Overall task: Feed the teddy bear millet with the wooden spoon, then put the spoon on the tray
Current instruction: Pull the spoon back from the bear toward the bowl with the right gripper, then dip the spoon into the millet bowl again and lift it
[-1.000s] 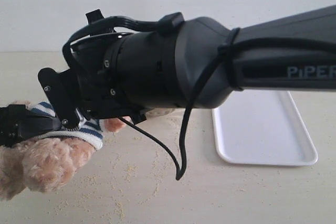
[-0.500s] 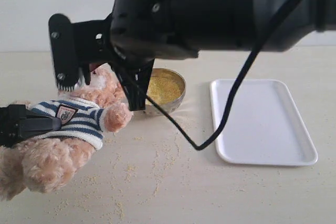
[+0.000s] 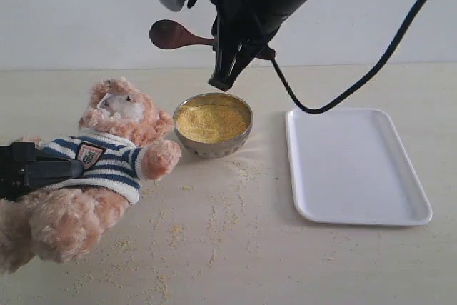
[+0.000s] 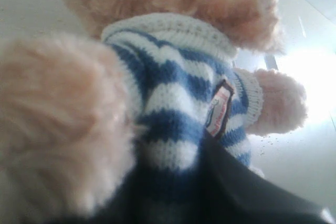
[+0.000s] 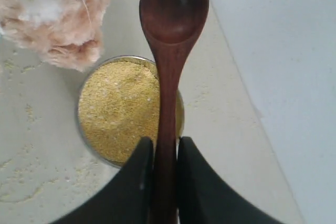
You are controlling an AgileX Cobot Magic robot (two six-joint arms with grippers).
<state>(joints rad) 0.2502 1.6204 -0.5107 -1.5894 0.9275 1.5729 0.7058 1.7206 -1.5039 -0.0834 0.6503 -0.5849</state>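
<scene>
The teddy bear (image 3: 107,155) is held up above the table at the left, with my left gripper (image 3: 39,169) shut on its striped body. Its shirt (image 4: 173,87) fills the left wrist view. A metal bowl of millet (image 3: 213,123) stands just right of the bear's head. My right gripper (image 3: 218,41) hangs high above the bowl, shut on the handle of the wooden spoon (image 3: 170,34). In the right wrist view the spoon (image 5: 170,35) looks empty, and it points past the millet (image 5: 123,114) beside the bear's head (image 5: 52,14). The white tray (image 3: 357,169) lies to the right, nothing on it.
Loose millet grains (image 3: 214,219) are scattered over the tabletop in front of the bowl and bear. A black cable (image 3: 357,83) loops down from the right arm above the tray. A pale wall runs behind the table.
My right arm has swung up and back from in front of the camera, uncovering the bowl and the bear's head. The spoon went up with it. The bear and left gripper stayed put.
</scene>
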